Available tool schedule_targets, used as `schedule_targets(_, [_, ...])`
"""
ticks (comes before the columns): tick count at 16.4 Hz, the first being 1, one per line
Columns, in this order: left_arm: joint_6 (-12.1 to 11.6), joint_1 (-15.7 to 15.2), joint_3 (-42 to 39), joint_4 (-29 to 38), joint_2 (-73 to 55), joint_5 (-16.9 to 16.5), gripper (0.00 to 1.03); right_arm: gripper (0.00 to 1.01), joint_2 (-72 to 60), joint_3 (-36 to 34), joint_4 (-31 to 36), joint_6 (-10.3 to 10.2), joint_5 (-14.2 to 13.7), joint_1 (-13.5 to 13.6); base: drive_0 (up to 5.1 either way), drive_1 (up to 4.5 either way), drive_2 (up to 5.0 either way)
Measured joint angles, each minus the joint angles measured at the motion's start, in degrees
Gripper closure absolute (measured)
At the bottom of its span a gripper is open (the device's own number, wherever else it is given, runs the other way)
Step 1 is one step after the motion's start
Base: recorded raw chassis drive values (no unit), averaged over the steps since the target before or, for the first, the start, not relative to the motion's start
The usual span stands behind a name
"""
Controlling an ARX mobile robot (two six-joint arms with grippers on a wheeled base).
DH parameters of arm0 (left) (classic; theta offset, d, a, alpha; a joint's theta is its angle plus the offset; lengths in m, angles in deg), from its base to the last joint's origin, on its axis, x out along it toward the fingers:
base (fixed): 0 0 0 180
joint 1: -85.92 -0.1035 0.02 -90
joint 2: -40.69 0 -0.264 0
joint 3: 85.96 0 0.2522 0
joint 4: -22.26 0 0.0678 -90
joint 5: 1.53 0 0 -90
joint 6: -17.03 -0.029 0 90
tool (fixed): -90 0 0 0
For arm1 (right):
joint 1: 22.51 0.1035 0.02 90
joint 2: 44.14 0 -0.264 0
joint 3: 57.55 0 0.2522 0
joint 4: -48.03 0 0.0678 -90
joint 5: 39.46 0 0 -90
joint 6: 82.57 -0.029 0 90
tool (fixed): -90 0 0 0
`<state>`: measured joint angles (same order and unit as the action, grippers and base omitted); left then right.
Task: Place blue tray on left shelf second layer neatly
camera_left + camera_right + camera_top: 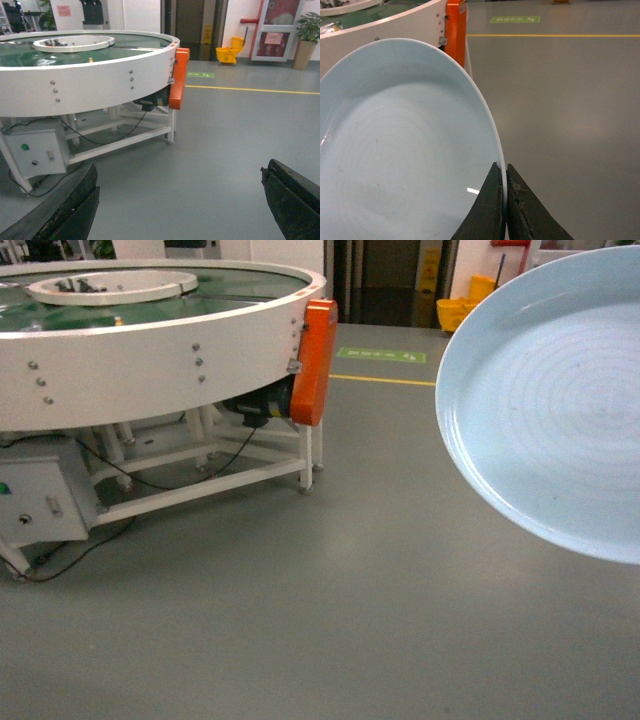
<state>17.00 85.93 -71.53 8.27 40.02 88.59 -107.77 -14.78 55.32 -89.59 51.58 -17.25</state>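
Blue tray: pale blue tray [550,400] held in the air at 3 o'clock of the head view, tilted so its inner face is toward the camera; faint concentric rings on the glossy inside. Its right part is cut off by the frame edge.
Right gripper: right gripper [505,202] clamped on the tray's rim at 6 o'clock of the right wrist view; one dark finger on the inner face, the other on the outer face, rim pinched between them.
Left gripper: left gripper [180,200] spread wide, holding nothing; dark fingers [65,210] at 7 and 4 o'clock of the left wrist view, bare floor between them.
Left shelf: not seen in any view.
Round table: large white round table [150,360] with a green top and a white inner ring, at 10 o'clock of the head view, on a white frame.
Orange guard: orange guard [315,360] on the table's rim, toward 12 o'clock of the head view; a dark motor sits just beside it underneath.
Control box: white control box [37,155] under the table, with a green button and a cable trailing to the floor.
Floor: grey floor [300,620] with a yellow line and a green floor marking [380,355]; its writing is too small to read.
Background: yellow mop bucket [227,54] and a yellow standing sign near 1 o'clock of the left wrist view; potted plant [307,37] at far right. Writing unreadable.
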Motion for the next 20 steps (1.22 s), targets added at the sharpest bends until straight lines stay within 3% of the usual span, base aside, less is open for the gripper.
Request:
schedule_targets(10, [0.0, 0.0, 0.0, 0.04, 0.0, 0.0, 0.05, 0.99, 0.0, 0.0, 0.13, 0.0, 0.02, 0.0, 1.9, -0.32, -6.4])
schedule_targets(20, [0.0, 0.0, 0.0, -0.11, 0.0, -0.11, 0.05, 0.99, -0.02, 0.0, 0.11, 0.0, -0.17, 0.0, -1.6, -1.6, -1.6])
